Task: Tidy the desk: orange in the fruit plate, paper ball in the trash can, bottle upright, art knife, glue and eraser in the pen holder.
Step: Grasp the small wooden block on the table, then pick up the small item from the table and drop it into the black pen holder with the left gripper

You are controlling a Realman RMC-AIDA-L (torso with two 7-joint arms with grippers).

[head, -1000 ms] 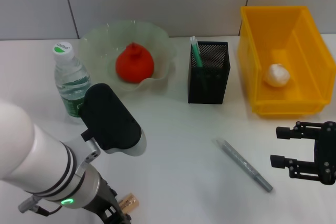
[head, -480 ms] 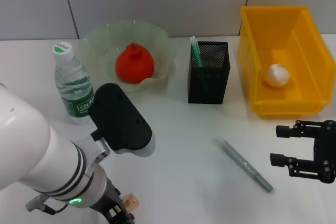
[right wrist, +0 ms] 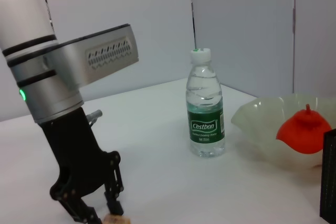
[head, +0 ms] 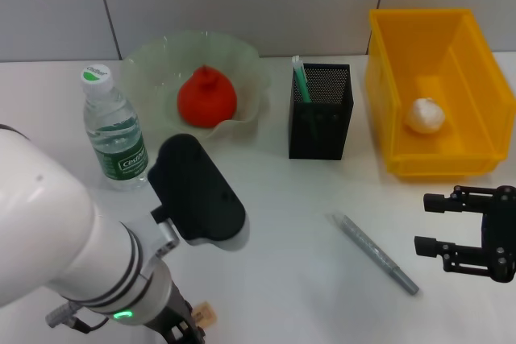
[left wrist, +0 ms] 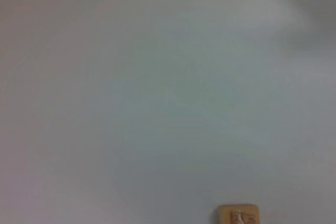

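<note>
With fingers closing on the eraser (right wrist: 116, 219), left tool (right wrist: 97, 205) stands near bottle (right wrist: 206, 104).

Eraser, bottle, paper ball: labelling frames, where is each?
eraser (left wrist: 238, 215), left wrist view, its printed top face
bottle (head: 118, 136), head view, its green label
paper ball (head: 425, 114), head view, its middle

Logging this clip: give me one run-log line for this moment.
left gripper: closing on eraser | right gripper: open, idle near pen | orange: in bowl | bottle: upright
</note>
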